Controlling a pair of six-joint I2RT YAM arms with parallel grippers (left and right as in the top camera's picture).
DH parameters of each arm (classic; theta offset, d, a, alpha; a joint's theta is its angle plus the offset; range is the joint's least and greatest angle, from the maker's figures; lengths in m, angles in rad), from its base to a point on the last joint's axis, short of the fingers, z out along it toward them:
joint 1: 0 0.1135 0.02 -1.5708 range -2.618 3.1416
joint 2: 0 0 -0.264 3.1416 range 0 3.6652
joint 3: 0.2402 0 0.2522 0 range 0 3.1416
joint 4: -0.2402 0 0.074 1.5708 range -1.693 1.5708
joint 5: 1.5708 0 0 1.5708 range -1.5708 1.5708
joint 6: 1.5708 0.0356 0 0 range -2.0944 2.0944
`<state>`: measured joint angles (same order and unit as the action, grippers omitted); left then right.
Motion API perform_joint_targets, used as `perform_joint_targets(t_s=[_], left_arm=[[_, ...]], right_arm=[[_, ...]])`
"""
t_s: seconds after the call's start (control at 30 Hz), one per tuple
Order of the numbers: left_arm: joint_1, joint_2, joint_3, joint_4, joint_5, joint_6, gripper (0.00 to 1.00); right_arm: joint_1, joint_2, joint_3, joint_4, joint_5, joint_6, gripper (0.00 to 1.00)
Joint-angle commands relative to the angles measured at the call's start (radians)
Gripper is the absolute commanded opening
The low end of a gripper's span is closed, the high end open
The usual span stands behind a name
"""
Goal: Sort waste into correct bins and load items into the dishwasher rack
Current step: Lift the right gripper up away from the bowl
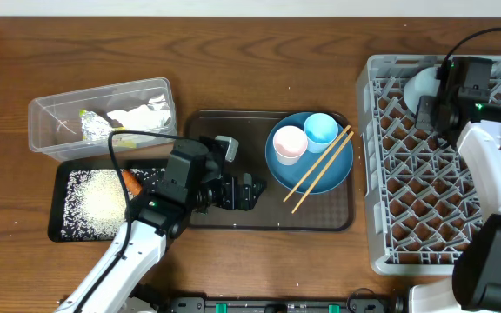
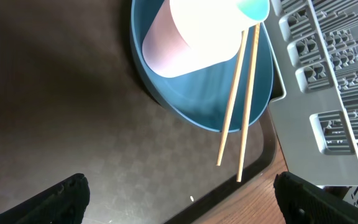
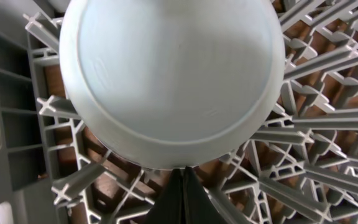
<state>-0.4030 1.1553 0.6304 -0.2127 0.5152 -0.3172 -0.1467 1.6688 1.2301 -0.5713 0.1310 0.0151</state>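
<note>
Left pincer (image 2: 185, 200) wide open, right pincer (image 3: 182, 194) closed at bowl (image 3: 173, 74) rim

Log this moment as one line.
left gripper: open, over dark brown serving tray | right gripper: shut, at upturned pale white-blue bowl in grey plastic rack | round blue plate: carries pink cup, light blue cup, wooden chopsticks

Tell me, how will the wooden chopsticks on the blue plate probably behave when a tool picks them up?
The chopsticks look thin, straight wood: probably stiff and light. They lie loose across the blue plate, so they may roll or slide apart if pinched unevenly. Their ends overhang the rim, so a push there could tip them.
</note>
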Motion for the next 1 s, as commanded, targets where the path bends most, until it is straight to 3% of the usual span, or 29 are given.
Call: perform_joint_targets(t_s=[0.0,0.67,0.97], left_arm=[[0.000,-0.013,0.015,0.000,-0.011,0.005,0.98],[0.000,-0.013,0.015,0.000,-0.011,0.005,0.98],[0.000,-0.013,0.015,0.000,-0.012,0.005,0.98]], right_arm=[[-0.019,0.010,0.017,0.024,-0.001,0.014,0.02],[-0.017,-0.033,0.018,0.059,-0.068,0.014,0.05],[-0.019,-0.038,0.017,0.234,-0.068,-0.013,0.04]])
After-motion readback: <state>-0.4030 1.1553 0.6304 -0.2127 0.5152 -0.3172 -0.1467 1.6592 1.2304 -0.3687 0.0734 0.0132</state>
